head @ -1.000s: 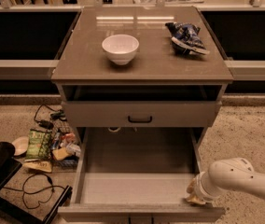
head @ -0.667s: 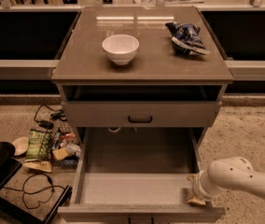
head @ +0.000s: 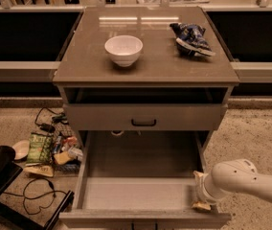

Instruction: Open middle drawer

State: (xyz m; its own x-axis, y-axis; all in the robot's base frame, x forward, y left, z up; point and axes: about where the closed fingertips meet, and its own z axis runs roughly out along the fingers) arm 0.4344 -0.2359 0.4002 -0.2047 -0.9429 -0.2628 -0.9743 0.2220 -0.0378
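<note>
— What's this made of?
— You're facing a grey-beige cabinet [head: 71,97] with flat, matte fronts and square edges. Its tabletop [head: 145,73] is smooth and glossy enough to catch two light streaks near the far edge. A round white bowl [head: 123,49] sits on it left of centre, and a crumpled blue bag [head: 191,37] lies toward the upper right.
— And the room?
— The floor [head: 263,138] around you is speckled and gritty. At the left of the frame a green snack packet [head: 40,147], a white plate [head: 20,149] and looping black cables [head: 35,195] lie on it. Behind the cabinet a pale rail [head: 18,71] runs across, in front of dark recesses.
— Where's the middle drawer?
— The middle drawer [head: 136,195] fills the lower centre of the frame and stands open, a plain grey rectangular tray. Its wide front runs left to right along the bottom edge, and the tray reaches out of the cabinet toward the bottom of the frame. Above it you see the top drawer front [head: 97,118] with a small black rectangular pull handle [head: 143,122].
— The gripper?
— Your gripper [head: 199,191] is at the lower right, on the end of a rounded white arm [head: 243,178], at the drawer's right front corner. It is spread wide open
</note>
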